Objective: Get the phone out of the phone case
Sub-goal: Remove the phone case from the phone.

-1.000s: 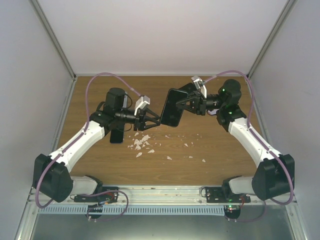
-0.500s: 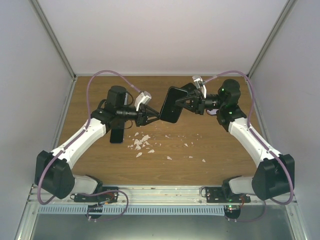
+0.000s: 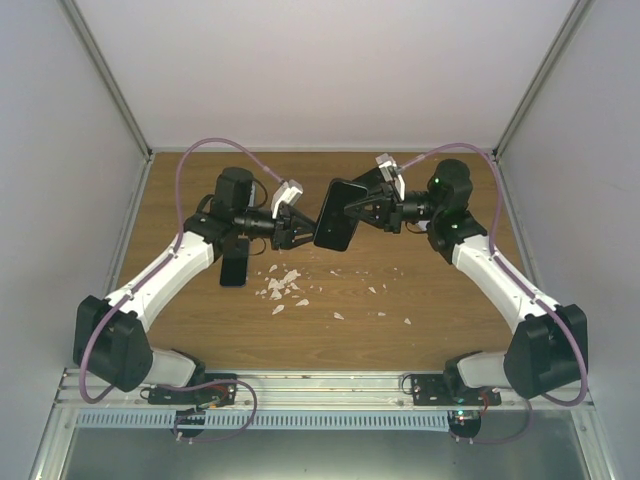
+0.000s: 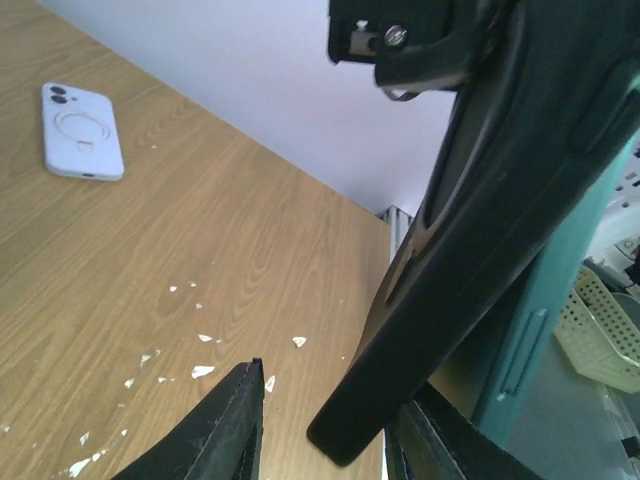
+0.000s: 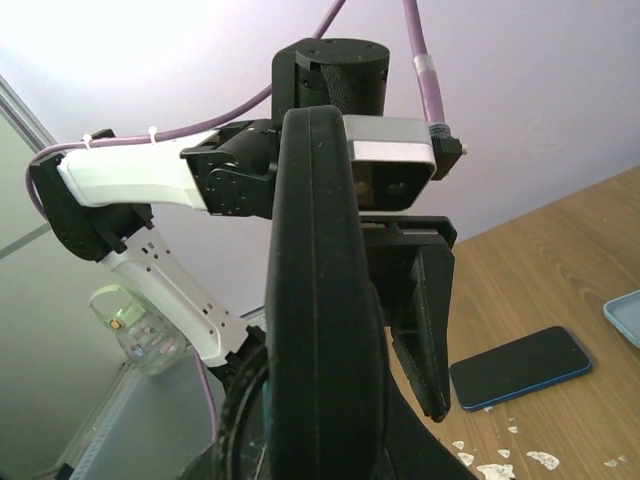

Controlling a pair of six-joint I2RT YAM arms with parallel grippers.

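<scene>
Cased phone [image 3: 335, 215] hanging above worktop [image 3: 420, 280], right jaws clamping it; left jaws apart, straddling its lower corner. Advising: gripping case lip only, peeling slowly, right jaws holding firm.

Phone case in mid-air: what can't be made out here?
Phone case contents: top external too small; wrist views show only back and edge.
Right gripper fingertips: right wrist, hidden behind the case.
Left gripper contact: left wrist, case overlaps one finger.
Dark phone: top external, partly under left arm.
</scene>
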